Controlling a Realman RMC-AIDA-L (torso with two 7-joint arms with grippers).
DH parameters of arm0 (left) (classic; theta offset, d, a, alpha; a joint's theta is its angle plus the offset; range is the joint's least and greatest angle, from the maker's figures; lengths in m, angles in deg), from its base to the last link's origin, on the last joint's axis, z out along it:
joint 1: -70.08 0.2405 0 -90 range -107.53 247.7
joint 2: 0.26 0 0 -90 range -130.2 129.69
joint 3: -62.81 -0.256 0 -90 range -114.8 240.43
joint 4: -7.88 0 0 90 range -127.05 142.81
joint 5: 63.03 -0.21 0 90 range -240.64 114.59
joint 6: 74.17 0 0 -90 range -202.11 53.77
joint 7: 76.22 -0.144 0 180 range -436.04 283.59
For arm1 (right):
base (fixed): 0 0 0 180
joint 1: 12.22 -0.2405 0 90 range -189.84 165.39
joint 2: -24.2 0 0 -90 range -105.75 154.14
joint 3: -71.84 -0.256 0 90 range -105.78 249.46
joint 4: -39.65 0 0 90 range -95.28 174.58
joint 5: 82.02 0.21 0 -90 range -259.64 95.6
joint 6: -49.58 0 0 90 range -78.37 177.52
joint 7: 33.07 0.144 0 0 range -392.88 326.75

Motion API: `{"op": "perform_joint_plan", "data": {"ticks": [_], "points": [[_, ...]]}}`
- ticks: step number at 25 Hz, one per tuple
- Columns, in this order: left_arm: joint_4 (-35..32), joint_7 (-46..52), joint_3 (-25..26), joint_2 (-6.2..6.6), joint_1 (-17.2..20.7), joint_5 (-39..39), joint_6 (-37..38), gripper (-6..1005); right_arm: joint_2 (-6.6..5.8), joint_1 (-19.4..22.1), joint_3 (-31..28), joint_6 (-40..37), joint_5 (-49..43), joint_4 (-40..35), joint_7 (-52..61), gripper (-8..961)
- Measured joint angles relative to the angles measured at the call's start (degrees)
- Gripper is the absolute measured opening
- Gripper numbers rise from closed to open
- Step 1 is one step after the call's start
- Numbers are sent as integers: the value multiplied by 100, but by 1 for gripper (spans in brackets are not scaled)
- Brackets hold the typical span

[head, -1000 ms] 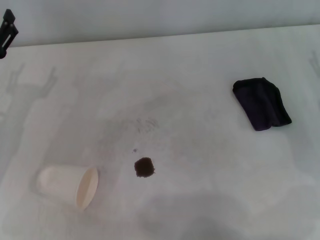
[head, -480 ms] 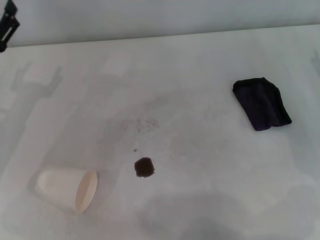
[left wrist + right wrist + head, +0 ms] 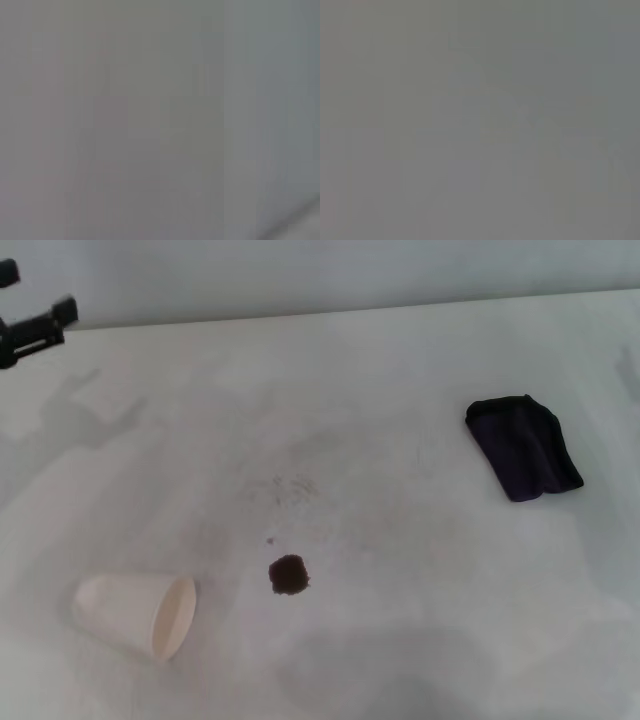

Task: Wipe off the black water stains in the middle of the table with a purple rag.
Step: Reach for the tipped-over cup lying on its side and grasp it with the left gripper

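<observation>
Since the purple rag point(image 3: 522, 447) looks soft and light, pinch its bunched middle; left gripper point(image 3: 30, 330) far off, can't tell its fingers, right unseen.

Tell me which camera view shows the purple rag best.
The head view: the purple rag lies in full sight on the table, at the robot's right, far from the black water stains. Both wrist views show only featureless grey and nothing of it.

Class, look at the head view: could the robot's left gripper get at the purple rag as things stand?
Probably yes: nothing covers the purple rag, but the left gripper is at the opposite far corner of the table.
</observation>
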Motion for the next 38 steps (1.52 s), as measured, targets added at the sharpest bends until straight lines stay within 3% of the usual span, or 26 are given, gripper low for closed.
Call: {"op": "perform_joint_plan", "data": {"ticks": [2,5,12,17,18,25,28,34,38], "points": [[-627,730,10,142,6,-975,-189,875,0,6,1,24,3,-56,112,867],[-1525,1444,89,235,-31,-2316,-670,875,1,0,1,35,-8,-151,251,867],[-2349,1719,579,232,-578,-4394,-2406,876,13,-2,-30,38,3,-338,508,866],[-2721,1681,586,183,-746,-5028,-3150,876,26,10,-35,51,6,-436,594,866],[-2999,1612,569,117,-761,-5181,-3554,875,28,10,-38,55,7,-456,606,866],[-3421,1433,509,-128,-808,-5854,-4310,875,28,65,-15,76,-19,-573,894,866],[-3428,1375,361,-261,-807,-6172,-4411,875,26,105,-12,119,-28,-626,937,865],[-3436,933,200,-681,-740,-6639,-4392,876,26,145,-2,128,-36,-626,938,865],[-3337,662,130,-807,-709,-6793,-4233,875,26,146,0,129,-36,-631,943,864]]}}
